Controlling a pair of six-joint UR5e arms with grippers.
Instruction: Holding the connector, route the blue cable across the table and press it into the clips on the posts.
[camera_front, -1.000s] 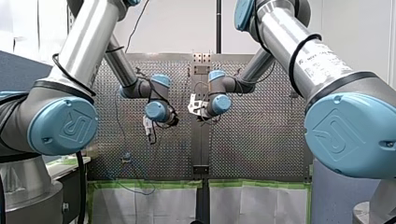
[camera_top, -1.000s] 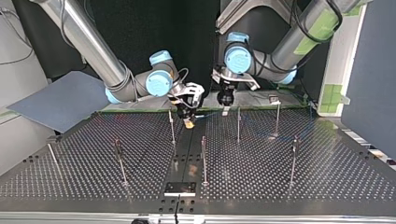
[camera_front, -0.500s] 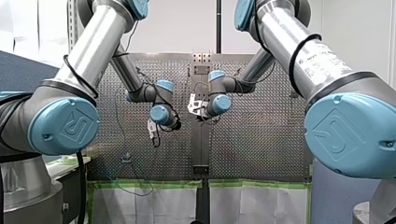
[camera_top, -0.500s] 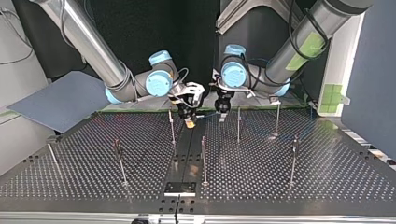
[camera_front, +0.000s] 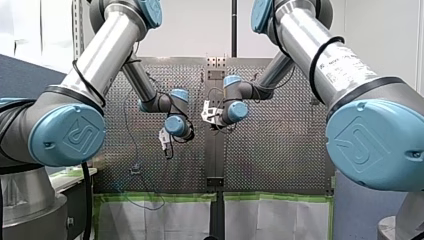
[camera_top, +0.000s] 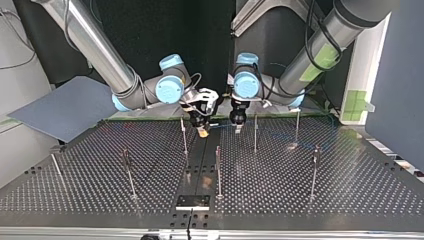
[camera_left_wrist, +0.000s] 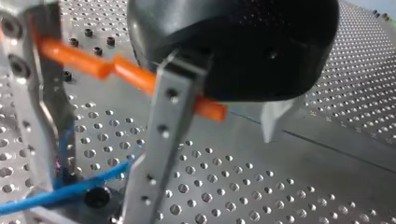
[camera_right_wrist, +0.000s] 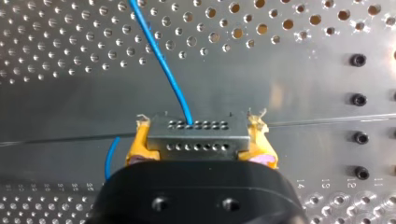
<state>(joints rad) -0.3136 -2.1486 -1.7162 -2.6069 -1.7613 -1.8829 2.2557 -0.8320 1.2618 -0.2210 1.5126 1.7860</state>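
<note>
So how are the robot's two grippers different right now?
My right gripper has yellow pads; my left gripper has pale fingertips. The right one is shut on the grey connector; the left one's fingers are together, with the blue cable in a post's clip beside them. Shared: both hang close over the perforated table, near its middle, and the same cable is close to both.

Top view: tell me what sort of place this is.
Probably a robotics lab test bench: a perforated metal table set with thin upright posts, and a blue cable running from the connector clamped in my right tool.
</note>
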